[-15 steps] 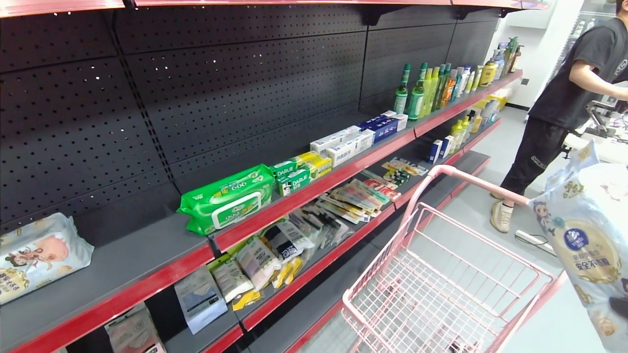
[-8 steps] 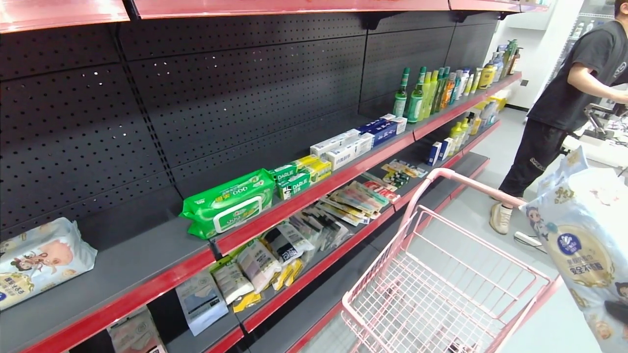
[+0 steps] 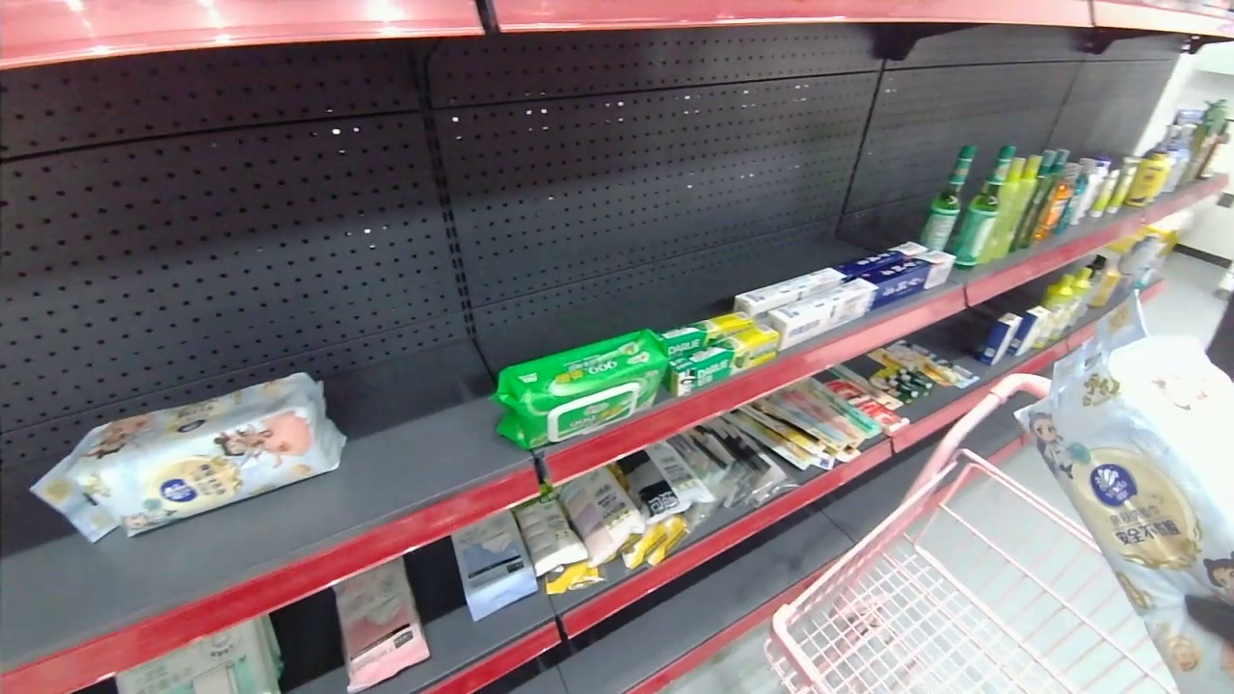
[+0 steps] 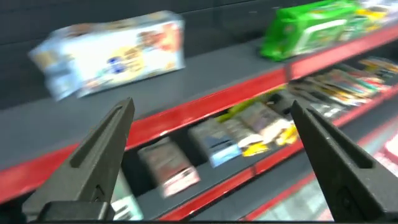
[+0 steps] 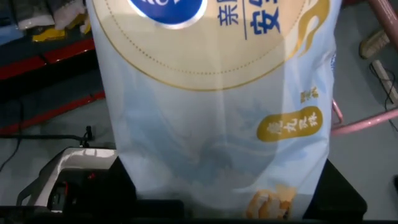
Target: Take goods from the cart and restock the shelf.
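Note:
A large pale-blue wipes pack hangs at the right edge of the head view, above the pink wire cart. My right gripper is shut on it, with dark fingers on either side of the bag. A matching pale-blue pack lies on the grey shelf board at the left. My left gripper is open and holds nothing. It faces the shelf's red front edge, below that pack and the green wipes pack.
A green wipes pack, toothpaste boxes and tall bottles line the same shelf to the right. Bare board lies between the two wipes packs. The lower shelf holds sachets and toothbrush packs. A red shelf overhangs above.
The head camera has swung left along the shelf, so the whole picture has shifted right. The held pack stays at the right edge, in my right gripper.

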You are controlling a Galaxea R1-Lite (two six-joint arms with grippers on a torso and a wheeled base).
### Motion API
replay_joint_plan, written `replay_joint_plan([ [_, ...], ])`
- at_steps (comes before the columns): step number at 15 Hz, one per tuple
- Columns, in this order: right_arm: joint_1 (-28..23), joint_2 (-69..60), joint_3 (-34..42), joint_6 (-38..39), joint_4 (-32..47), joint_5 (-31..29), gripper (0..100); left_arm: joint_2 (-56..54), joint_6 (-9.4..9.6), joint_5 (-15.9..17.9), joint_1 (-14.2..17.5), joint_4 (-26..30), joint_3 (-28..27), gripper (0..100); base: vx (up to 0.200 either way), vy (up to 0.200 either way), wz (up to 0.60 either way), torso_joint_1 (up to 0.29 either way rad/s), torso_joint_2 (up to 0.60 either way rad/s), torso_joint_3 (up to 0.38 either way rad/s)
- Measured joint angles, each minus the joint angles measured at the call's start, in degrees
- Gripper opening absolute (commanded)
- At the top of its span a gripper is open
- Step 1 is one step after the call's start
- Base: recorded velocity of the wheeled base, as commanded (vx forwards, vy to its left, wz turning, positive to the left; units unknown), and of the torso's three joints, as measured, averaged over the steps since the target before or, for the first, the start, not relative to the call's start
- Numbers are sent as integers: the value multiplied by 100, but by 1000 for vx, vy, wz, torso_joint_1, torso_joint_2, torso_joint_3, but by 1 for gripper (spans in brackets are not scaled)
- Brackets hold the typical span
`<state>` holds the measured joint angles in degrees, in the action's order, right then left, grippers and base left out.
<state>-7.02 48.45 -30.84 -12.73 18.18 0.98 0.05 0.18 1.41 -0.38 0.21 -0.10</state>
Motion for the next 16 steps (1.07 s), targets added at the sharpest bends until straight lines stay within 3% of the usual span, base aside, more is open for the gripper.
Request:
replay_joint_plan([
  [12,9,39,-40,-115,-67,30,0,0,-2,0,2,-5,0,100,0,0,600,2,2,2],
  [16,-2,20,-40,-108,-208,33,0,0,0,-2,-2,1,0,100,0,0,0,0,0,0],
])
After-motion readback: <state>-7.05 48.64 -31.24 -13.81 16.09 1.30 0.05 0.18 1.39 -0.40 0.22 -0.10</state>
